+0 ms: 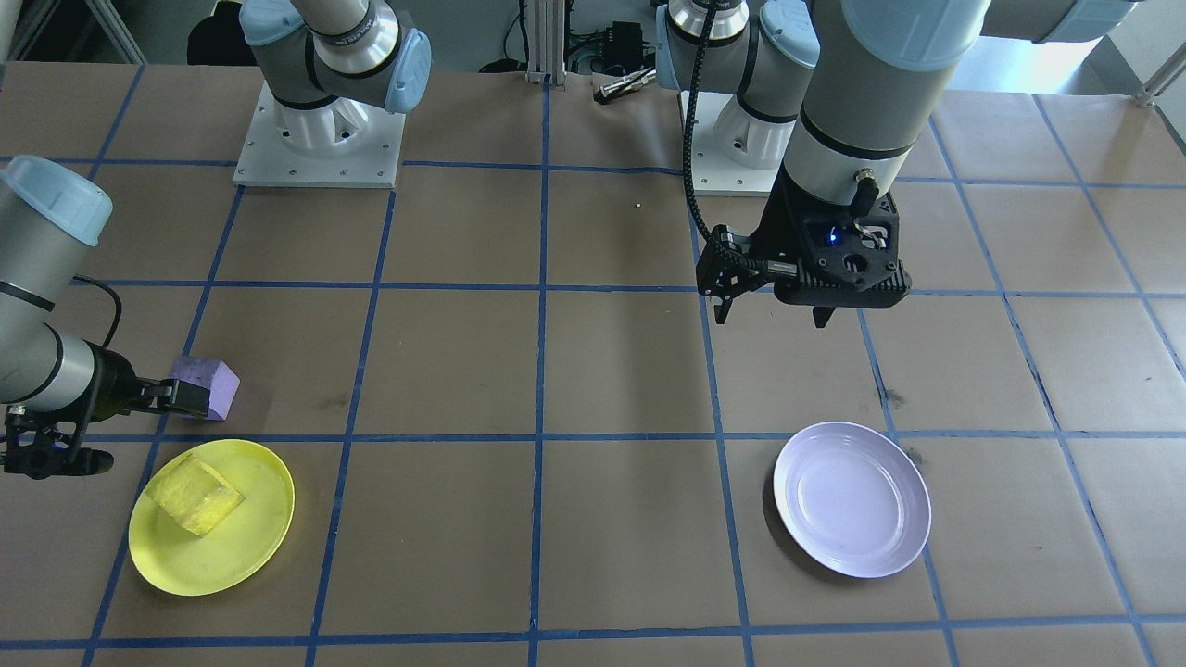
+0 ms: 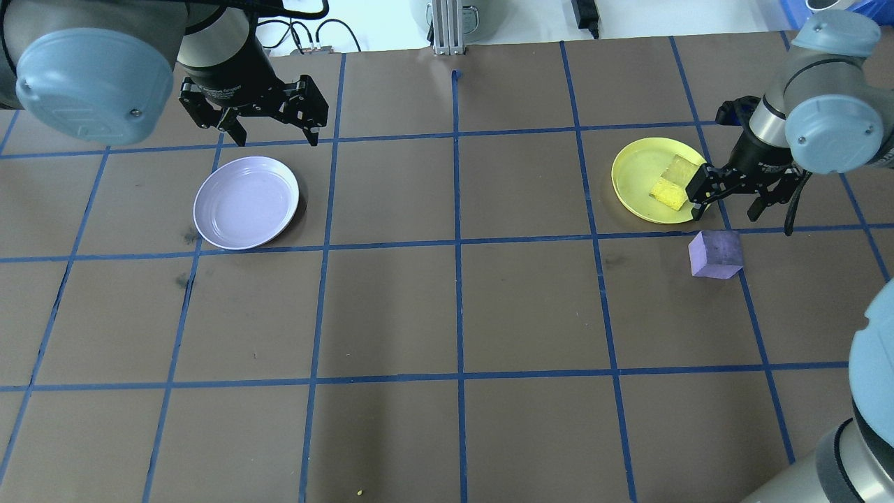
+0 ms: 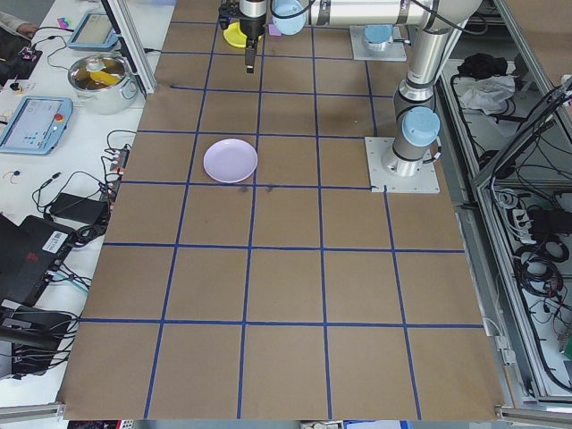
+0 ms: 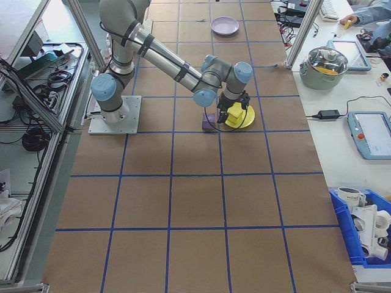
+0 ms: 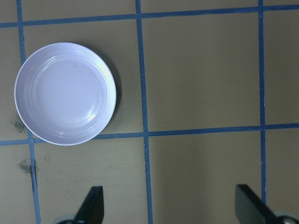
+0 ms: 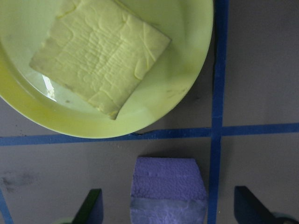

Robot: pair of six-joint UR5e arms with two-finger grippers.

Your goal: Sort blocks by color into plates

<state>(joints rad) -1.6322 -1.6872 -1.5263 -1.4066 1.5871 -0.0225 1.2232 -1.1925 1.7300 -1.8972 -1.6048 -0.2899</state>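
A purple block (image 2: 714, 253) lies on the table just outside the yellow plate (image 2: 634, 173). In the right wrist view the purple block (image 6: 168, 193) shows low between the two spread fingers. My right gripper (image 2: 730, 197) hangs open over that spot and holds nothing. The yellow block (image 2: 672, 187) rests inside the yellow plate (image 1: 232, 556). The lavender plate (image 2: 246, 202) lies bare on the other side of the table. My left gripper (image 2: 276, 133) hovers open near the lavender plate (image 5: 65, 93), with nothing between its fingers.
Brown paper with a blue tape grid (image 2: 457, 241) covers the table. The two arm bases (image 1: 320, 139) stand at the robot's edge. Side benches carry a metal pot (image 4: 327, 64), tablets and cables, and a person's hands (image 4: 360, 15) show there.
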